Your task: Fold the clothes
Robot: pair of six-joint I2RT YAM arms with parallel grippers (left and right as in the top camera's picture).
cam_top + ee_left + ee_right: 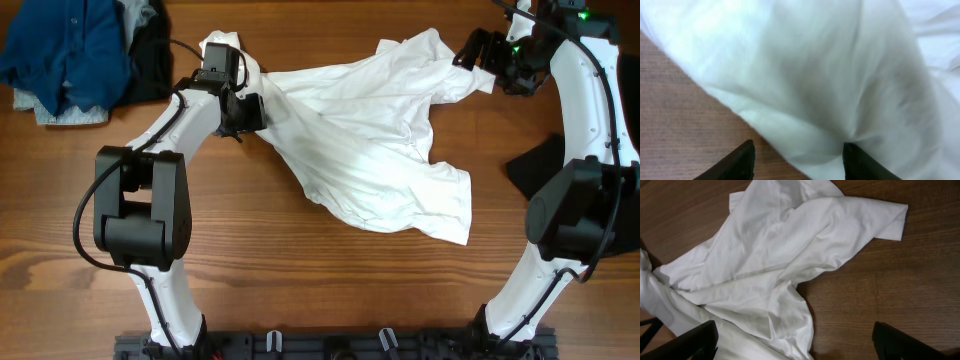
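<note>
Mid-table, white shirt (370, 150) lies crumpled, no fold made; left gripper (244, 112) straddles its edge, grip unclear; right gripper (478, 55) spread wide, empty.

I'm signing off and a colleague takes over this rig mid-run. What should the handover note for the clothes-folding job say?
Left pincer: at the left edge of the large white wrinkled shirt, with a fold between its fingers; I can't tell whether it grips.
Right pincer: open, above the shirt's far right end, holding nothing.
Things: the shirt lies crumpled mid-way across the wooden table. The blue garment pile is at the far left corner and the black garment at the right edge, with no pincer on either.
Done: nothing folded yet.
Left: flatten and fold the shirt, then the rest.
</note>
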